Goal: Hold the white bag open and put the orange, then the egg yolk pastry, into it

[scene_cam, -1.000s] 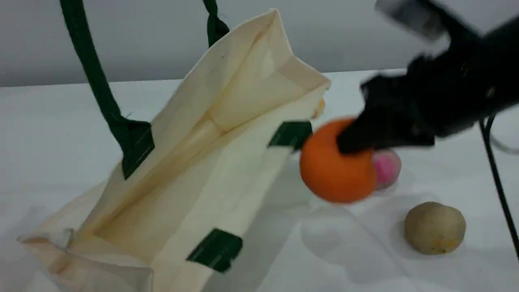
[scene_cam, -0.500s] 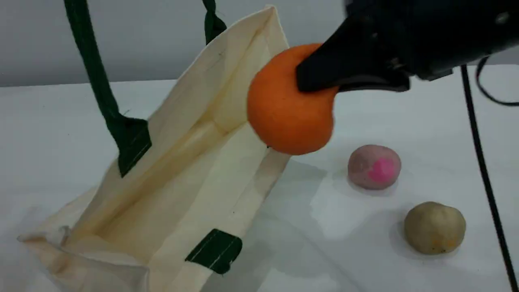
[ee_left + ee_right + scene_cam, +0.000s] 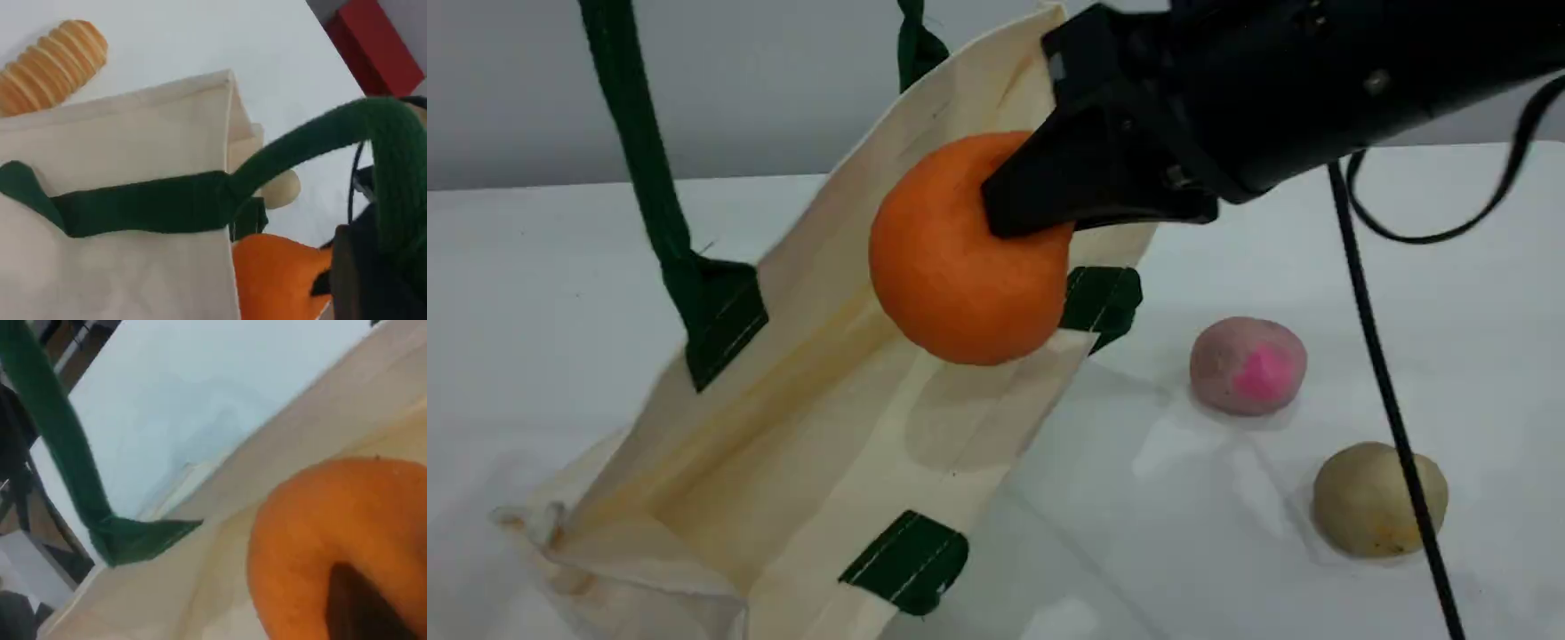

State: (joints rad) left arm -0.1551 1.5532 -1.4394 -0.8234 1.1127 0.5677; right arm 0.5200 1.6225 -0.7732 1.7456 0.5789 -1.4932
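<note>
While the right gripper [image 3: 1040, 200] pinches the orange [image 3: 960, 258] over the bag's [image 3: 827, 427] mouth, the left gripper, out of sight, holds its handle [image 3: 636, 160] up; releasing near the rim risks it rolling out.

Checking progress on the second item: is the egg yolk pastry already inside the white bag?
No. In the scene view the egg yolk pastry sits on the table, right of the white bag, beside a pink-spotted ball.
</note>
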